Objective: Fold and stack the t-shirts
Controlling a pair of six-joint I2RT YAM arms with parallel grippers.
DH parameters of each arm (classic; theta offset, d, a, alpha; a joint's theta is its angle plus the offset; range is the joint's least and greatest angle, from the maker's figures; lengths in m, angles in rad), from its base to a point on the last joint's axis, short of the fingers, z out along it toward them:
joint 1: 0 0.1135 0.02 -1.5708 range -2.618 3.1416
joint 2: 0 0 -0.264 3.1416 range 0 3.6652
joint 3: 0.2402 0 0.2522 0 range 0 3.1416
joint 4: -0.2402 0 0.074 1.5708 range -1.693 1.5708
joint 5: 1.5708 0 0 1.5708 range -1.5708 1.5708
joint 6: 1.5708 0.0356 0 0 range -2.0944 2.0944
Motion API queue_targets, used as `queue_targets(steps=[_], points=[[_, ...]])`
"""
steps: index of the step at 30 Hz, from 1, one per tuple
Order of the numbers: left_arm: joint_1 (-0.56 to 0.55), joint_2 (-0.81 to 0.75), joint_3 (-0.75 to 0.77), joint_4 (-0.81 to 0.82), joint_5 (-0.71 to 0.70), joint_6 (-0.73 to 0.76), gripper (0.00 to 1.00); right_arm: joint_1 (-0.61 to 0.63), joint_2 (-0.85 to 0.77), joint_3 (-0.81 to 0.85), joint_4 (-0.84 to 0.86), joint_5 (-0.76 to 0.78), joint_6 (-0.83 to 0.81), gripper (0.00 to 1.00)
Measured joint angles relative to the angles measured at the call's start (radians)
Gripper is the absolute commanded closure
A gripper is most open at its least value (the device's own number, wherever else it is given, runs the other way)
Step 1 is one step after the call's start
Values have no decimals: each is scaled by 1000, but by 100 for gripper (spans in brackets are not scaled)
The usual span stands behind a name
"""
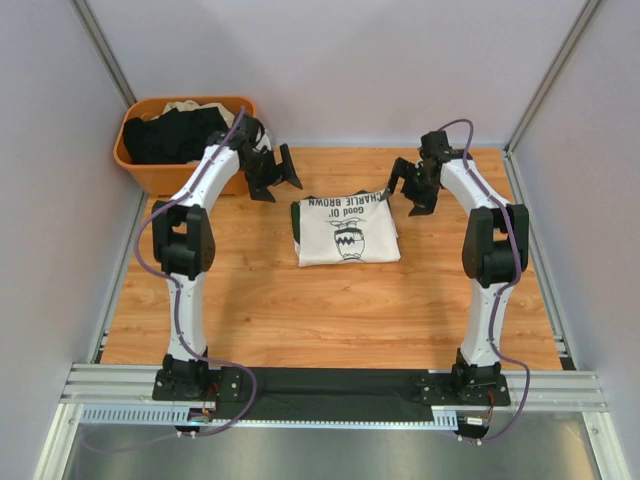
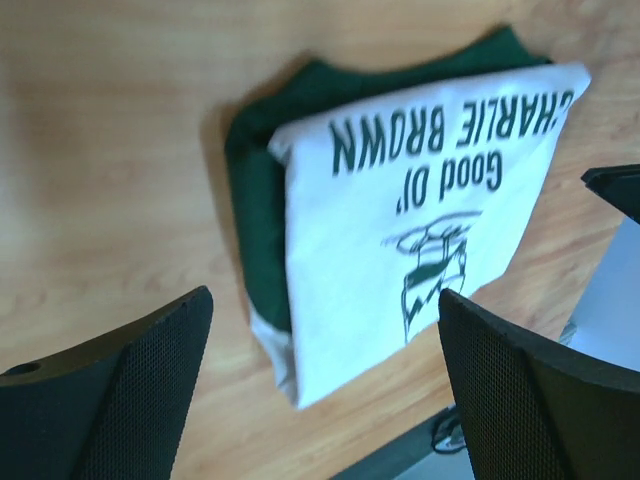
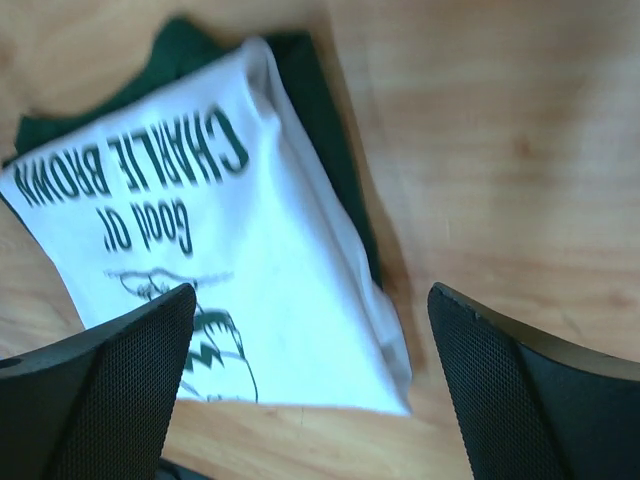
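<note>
The orange plastic basket [image 1: 158,178] sits at the far left corner of the table [image 1: 250,300]. It holds a heap of black t-shirts [image 1: 170,138], and a beige t-shirt [image 1: 190,105] shows at the basket's far rim behind them. How many black pieces lie in the heap cannot be told.

1 folded t-shirt [image 1: 347,230] lies flat on the wood-grain table, near the middle and toward the far side, well apart from the basket. Its white front faces up in a neat rectangle. Dark green cloth [image 2: 255,190] peeks out along its folded edges, on the left side in the left wrist view and the right side in the right wrist view.

The print is dark and reads "Good Ol' CHARLIE BROWN" in 2 lines, upside down in all 3 views, with a drawing of the cartoon figure next to the words.

The left tool [image 1: 272,178] hangs just to the right of the basket, to the left of the folded t-shirt [image 2: 400,230], with its jaws spread wide and nothing between them. The right tool [image 1: 412,185] hangs off the shirt's far right corner, likewise spread wide and gripping nothing. In the right wrist view the folded t-shirt [image 3: 230,270] lies below and clear of both fingers [image 3: 130,380].
</note>
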Motion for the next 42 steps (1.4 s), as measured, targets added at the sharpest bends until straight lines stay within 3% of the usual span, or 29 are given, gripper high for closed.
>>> queue_targets(steps=[4,9,14,20,26,27,30,36,42], points=[[13,-164,-172,-13,-4,2,0,17,-151,-225,47,-26,-8,1],[1,-289,-201,-13,-19,16,1,26,-190,-325,137,-82,-29,3],[-46,-468,-341,-17,-49,39,3,3,-127,-285,188,-126,-52,10],[-64,-798,-670,-10,-119,49,4,-28,25,-148,219,-153,-76,22],[-64,-1082,-901,-23,-203,57,4,-25,142,-70,287,-280,-74,53],[-65,-1106,-918,-29,-216,60,4,-21,154,-70,299,-305,-72,73],[-65,-1171,-968,-47,-249,74,4,-10,178,-81,333,-350,-72,100],[-65,-1258,-1075,-75,-290,103,5,-33,185,-95,344,-396,-60,100],[-65,-1369,-1113,-110,-363,157,5,-122,185,43,188,-234,-137,100]])
